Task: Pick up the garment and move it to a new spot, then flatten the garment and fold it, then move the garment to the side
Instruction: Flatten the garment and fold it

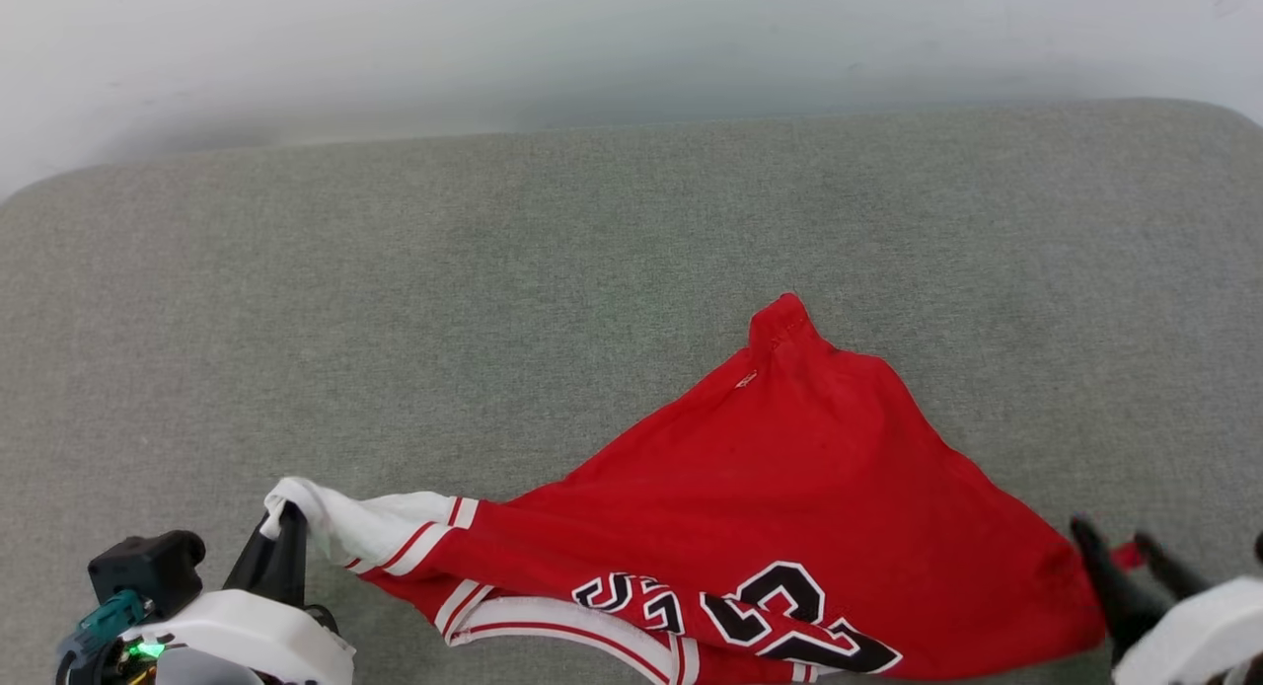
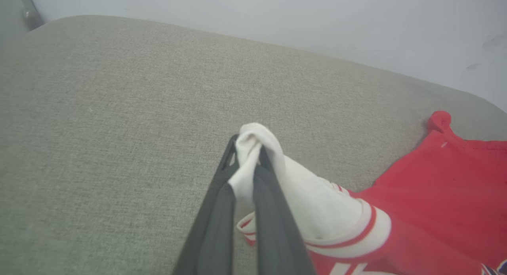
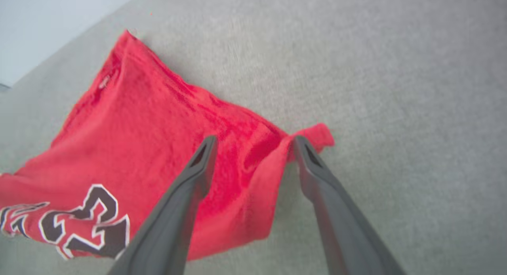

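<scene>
Head view: the shirt [image 1: 789,488] lies print up on the grey cushion [image 1: 592,251], at its near edge and toward the right. At the near left, the left gripper [image 1: 286,522] pinches the white sleeve [image 1: 345,522], likely to draw the cloth out sideways.

Left wrist view: both fingers are clamped tight on the bunched sleeve end.

Right wrist view: the right gripper [image 3: 254,140] has its fingers wide apart. A red corner [image 3: 317,133] lies loose between them, and it grips nothing, probably about to grasp that corner.
</scene>
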`<state>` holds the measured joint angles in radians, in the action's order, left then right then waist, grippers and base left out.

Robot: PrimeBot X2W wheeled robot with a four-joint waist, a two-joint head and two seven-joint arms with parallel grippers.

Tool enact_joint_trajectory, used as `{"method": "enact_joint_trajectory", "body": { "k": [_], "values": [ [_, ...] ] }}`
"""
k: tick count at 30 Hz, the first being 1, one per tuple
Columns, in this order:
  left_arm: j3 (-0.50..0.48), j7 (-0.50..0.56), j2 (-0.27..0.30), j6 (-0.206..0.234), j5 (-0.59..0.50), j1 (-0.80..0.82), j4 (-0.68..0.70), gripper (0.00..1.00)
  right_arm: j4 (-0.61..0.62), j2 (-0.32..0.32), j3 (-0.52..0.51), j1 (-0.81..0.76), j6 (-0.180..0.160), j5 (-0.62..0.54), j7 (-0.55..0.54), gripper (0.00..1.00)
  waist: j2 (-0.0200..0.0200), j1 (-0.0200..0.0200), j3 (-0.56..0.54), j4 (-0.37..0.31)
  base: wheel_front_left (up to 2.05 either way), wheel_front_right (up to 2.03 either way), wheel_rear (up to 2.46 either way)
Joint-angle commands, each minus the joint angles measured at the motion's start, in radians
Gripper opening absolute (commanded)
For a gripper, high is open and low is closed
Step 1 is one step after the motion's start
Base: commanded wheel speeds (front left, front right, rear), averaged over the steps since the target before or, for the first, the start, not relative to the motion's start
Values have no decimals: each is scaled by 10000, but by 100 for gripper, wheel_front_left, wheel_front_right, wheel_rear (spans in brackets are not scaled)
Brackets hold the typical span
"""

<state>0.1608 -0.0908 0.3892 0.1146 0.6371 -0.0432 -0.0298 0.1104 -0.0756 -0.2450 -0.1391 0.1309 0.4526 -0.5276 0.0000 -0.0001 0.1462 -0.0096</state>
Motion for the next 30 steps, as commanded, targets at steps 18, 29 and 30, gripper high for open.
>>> {"method": "enact_joint_trajectory", "body": {
  "k": [18,29,30],
  "values": [
    [955,21,-392,-97,-642,1712,1406,0,-2073,-2734,3240,6190,-4,715,-2333,100,0,1,1937,1634,0,0,0],
    [1295,-480,-826,-408,-703,2759,1017,0,-3271,-3189,5156,8387,-4,585,-3874,100,0,1,3069,2275,0,0,0],
    [1305,-542,-870,-433,-678,2814,946,0,-3540,-3180,5261,8481,-4,657,-3870,100,0,1,3124,2277,0,0,0]
  ]
}}
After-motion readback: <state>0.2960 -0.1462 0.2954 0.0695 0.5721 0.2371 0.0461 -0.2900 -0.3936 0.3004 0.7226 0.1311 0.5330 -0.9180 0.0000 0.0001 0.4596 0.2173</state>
